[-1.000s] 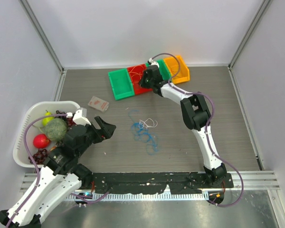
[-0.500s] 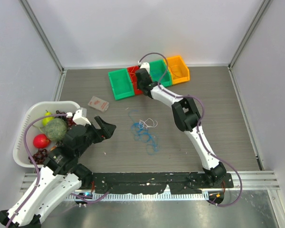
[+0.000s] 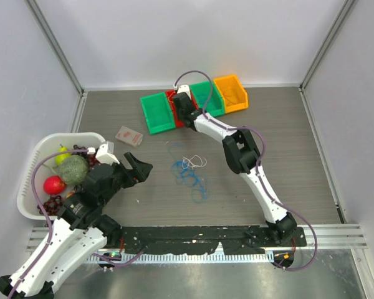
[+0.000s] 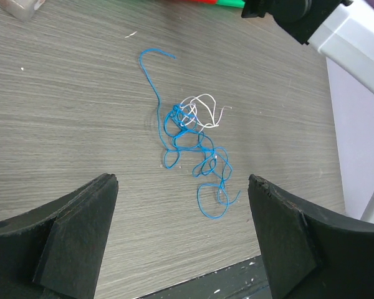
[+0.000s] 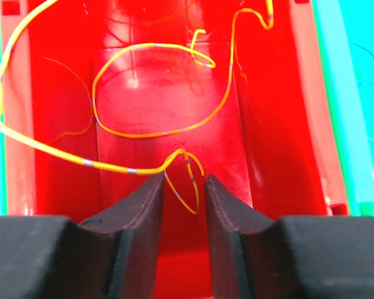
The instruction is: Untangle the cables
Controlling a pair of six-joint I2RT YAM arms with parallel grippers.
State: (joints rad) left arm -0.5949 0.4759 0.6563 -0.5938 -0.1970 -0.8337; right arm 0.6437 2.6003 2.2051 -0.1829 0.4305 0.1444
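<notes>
Far across the table, the right arm is stretched long toward the row of bins, and the job, by the look of it, is dropping the yellow cable into the red bin. It lies looped on the bin floor, one strand climbing the left wall. To do this cleanly, let the right gripper part wider first: its fingers stand only narrowly apart, with the cable's hooked tail hanging loose in the gap, unclamped. Then lift straight up, slowly, so the thin wire cannot snag on a finger and trail back out, and watch that strand on the wall. As for pose, the right wrist pitches steeply down over the bin, elbow raised mid-table. The left arm sits folded at the near left, and the left gripper hovers with jaws spread wide, aimed at the knot in the table's middle, where the blue cable coils around the small white cable, both untouched.
</notes>
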